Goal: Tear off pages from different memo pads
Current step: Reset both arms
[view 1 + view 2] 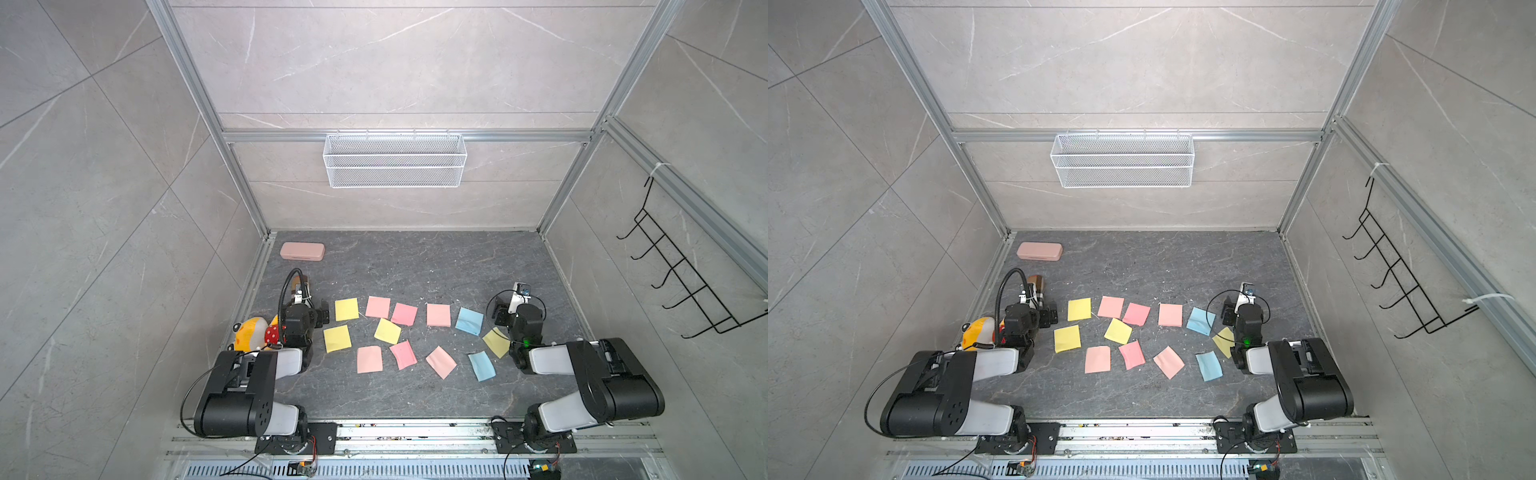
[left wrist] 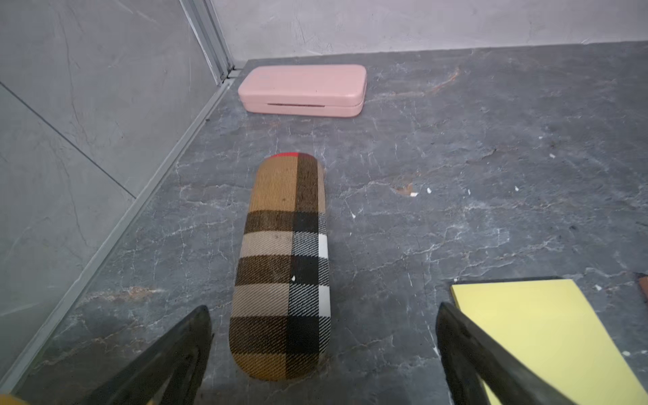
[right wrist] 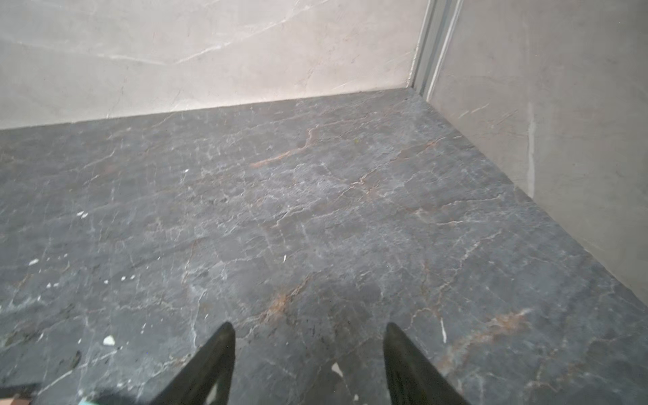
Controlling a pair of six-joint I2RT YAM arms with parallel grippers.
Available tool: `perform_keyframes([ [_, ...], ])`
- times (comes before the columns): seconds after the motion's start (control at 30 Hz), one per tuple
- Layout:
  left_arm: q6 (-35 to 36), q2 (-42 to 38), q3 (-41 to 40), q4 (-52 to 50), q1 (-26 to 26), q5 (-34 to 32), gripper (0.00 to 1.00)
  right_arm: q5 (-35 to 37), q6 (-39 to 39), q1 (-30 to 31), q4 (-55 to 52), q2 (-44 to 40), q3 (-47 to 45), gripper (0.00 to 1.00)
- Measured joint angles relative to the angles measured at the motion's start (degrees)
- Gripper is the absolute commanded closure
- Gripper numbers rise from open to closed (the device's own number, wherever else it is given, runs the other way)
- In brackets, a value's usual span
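Observation:
Pastel squares lie spread across the dark table (image 1: 415,266) in both top views. Flat ones with crisp edges look like memo pads: yellow (image 1: 346,309), pink (image 1: 438,315) and light blue (image 1: 469,321). Curled thin pages lie nearer the front: pink (image 1: 403,354), pink (image 1: 441,362), blue (image 1: 481,365) and yellow (image 1: 496,342). My left gripper (image 2: 323,306) is open at the table's left side, with the yellow pad (image 2: 547,333) just beside one finger. My right gripper (image 3: 308,324) is open over bare table at the right, with nothing between its fingers.
A plaid glasses case (image 2: 284,266) lies ahead of the left gripper and reaches in between its fingers. A pink case (image 1: 302,251) sits in the back left corner. A yellow plush toy (image 1: 249,332) lies beside the left arm. A wire basket (image 1: 395,160) hangs on the back wall.

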Motion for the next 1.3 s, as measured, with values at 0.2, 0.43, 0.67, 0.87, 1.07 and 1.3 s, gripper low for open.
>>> perform_keyframes([
  [0.2,-2.84,4.00,0.33,2.43,4.85,0.33,0.00,1.42,-0.81,1.55,-0.98,0.42,1.70,0.01],
  [0.43,-4.02,4.15,0.46,2.71,5.51,0.39,0.00,2.82,-1.73,2.62,-2.05,0.44,2.91,0.01],
  [0.67,-3.80,4.15,0.63,2.60,4.31,0.42,0.00,2.86,-1.73,2.62,-2.12,0.44,2.91,0.01],
  [0.87,-3.61,4.15,0.72,2.60,3.56,0.44,0.00,2.86,-1.73,2.62,-2.12,0.44,2.91,0.01],
  [1.07,-3.61,4.15,0.72,2.60,3.56,0.42,0.00,2.86,-1.75,2.62,-2.08,0.44,2.91,0.01],
  [1.3,-3.61,4.15,0.79,2.60,3.56,0.46,0.00,8.04,-5.44,13.44,-23.76,-20.35,8.74,0.01],
])
